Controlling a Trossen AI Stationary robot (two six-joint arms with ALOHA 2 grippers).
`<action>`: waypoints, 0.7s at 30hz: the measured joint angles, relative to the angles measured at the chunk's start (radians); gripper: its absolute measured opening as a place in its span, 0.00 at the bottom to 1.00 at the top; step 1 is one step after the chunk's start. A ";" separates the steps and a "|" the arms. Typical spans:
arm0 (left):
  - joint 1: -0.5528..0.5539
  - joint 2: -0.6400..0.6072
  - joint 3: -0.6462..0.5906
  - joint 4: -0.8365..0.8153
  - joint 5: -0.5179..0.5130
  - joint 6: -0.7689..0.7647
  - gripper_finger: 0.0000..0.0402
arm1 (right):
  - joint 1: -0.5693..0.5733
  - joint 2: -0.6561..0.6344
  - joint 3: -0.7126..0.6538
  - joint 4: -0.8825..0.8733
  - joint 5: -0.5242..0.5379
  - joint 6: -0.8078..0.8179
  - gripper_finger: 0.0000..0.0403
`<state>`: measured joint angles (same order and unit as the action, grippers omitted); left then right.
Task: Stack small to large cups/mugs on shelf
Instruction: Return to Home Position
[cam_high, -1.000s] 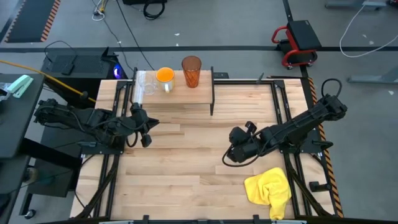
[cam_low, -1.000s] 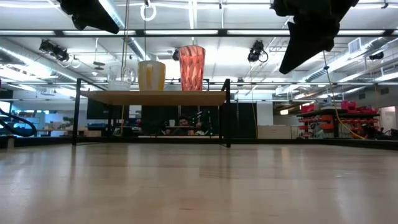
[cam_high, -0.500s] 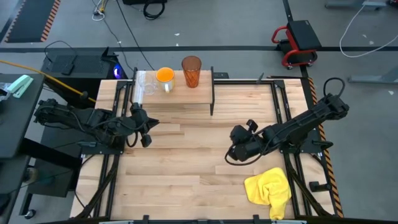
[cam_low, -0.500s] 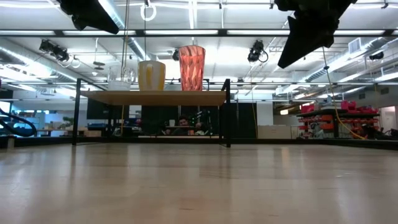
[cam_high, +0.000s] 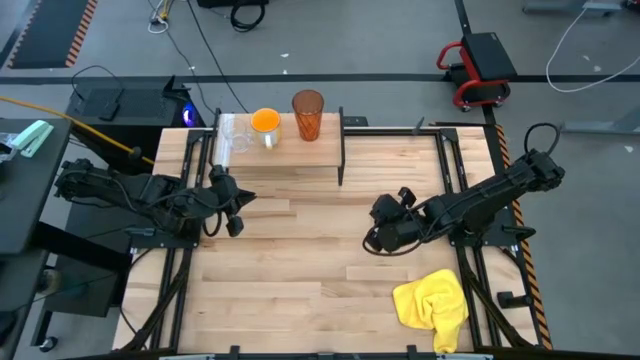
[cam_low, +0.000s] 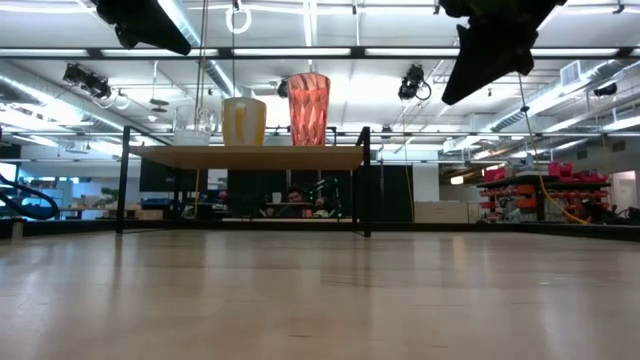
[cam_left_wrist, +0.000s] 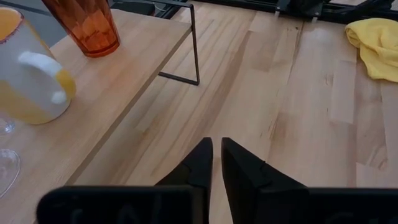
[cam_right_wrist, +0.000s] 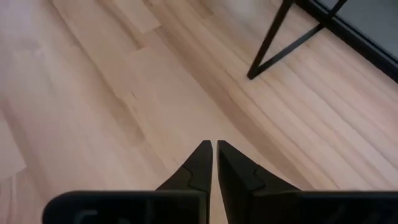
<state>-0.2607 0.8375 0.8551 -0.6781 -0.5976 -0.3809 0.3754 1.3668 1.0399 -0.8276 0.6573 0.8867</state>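
Note:
The shelf (cam_high: 300, 152) of light wood on thin black legs stands at the table's far edge. On it, in a row from left to right, rest a small clear glass (cam_high: 233, 135), an orange mug (cam_high: 265, 123) with a pale handle (cam_left_wrist: 38, 64), and a tall ribbed orange-red tumbler (cam_high: 308, 114). All three stand upright on their bases. My left gripper (cam_high: 236, 208) hovers at the table's left side, near the shelf's near left corner, shut and empty. My right gripper (cam_high: 378, 228) hangs above the table's right half, shut and empty.
A crumpled yellow cloth (cam_high: 434, 303) lies at the table's near right corner. Black frame rails (cam_high: 452, 170) run along the table's left and right sides. Bare tabletop (cam_high: 300, 250) stretches between the two arms.
My right gripper has drawn a little toward the table's far right and risen slightly. The left arm and the three vessels have kept still.

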 joint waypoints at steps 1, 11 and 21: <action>0.000 0.000 0.000 0.000 0.000 0.000 0.11 | -0.008 -0.001 0.001 0.000 0.000 0.000 0.08; 0.000 0.000 0.001 0.002 0.000 0.000 0.10 | -0.132 0.023 -0.013 0.021 -0.142 -0.072 0.08; 0.000 0.000 0.001 -0.003 0.000 0.001 0.11 | -0.178 -0.048 0.090 0.027 -0.104 -0.297 0.08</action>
<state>-0.2604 0.8378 0.8562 -0.6810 -0.5978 -0.3795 0.1972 1.3186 1.1297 -0.8009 0.5533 0.5893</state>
